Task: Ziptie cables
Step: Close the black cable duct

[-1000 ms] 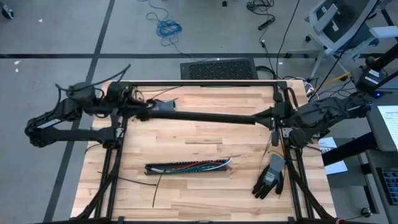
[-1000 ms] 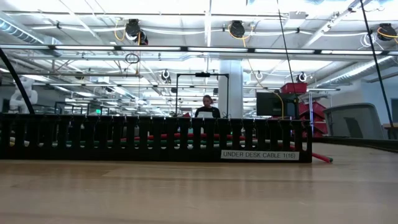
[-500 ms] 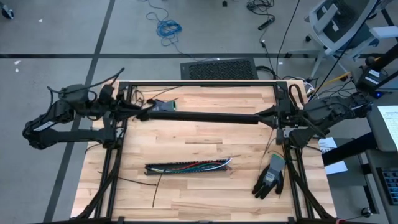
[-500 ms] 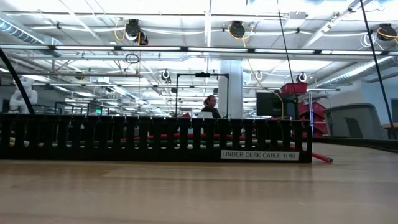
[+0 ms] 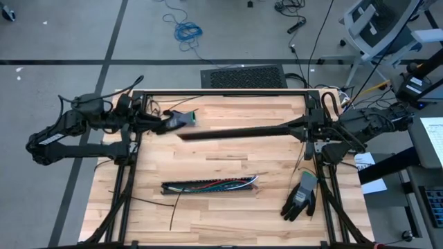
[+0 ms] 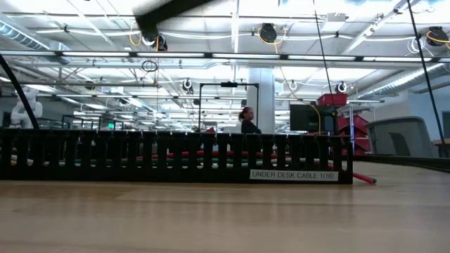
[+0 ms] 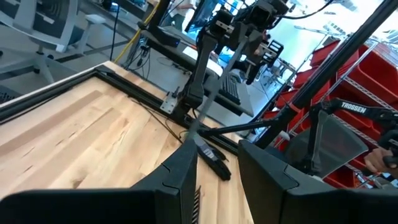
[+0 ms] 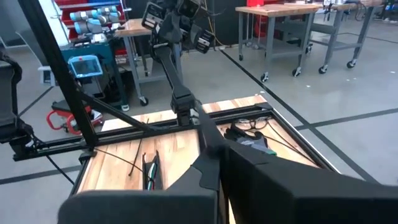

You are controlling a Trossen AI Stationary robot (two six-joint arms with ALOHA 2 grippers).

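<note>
The cables (image 5: pixel 220 184), a short bundle of thin blue, white, yellow, red and green wires, lie in a long black slotted cable duct (image 5: pixel 208 187) on the butcher-block worktop (image 5: pixel 228 152), nearer its front edge than its back and roughly midway between its sides. In the low view the duct's comb-like wall (image 6: pixel 176 156) carries a white label, and a red wire end pokes out at one end.

The bundle looks light and limp: it will probably sag and splay if lifted by one end, and the smooth insulation may slide between hard fingers. Taking hold near the middle, or with one gripper toward each end, would likely keep the wires gathered while a tie goes round. The small connector is best left ungripped.

Thin, stiff black zip ties (image 5: pixel 175 207) lie loose by the front left corner, glossy and narrow. A grey-and-black work glove (image 5: pixel 300 197) rests near the front right corner.

The left gripper (image 5: pixel 173 120) is at the back left corner, jaws narrowly apart and holding nothing, as the left wrist view (image 7: pixel 214 168) shows. The right gripper (image 5: pixel 190 135) is at the back right corner with jaws closed on the end of a long black strip that reaches across toward the left gripper.
</note>
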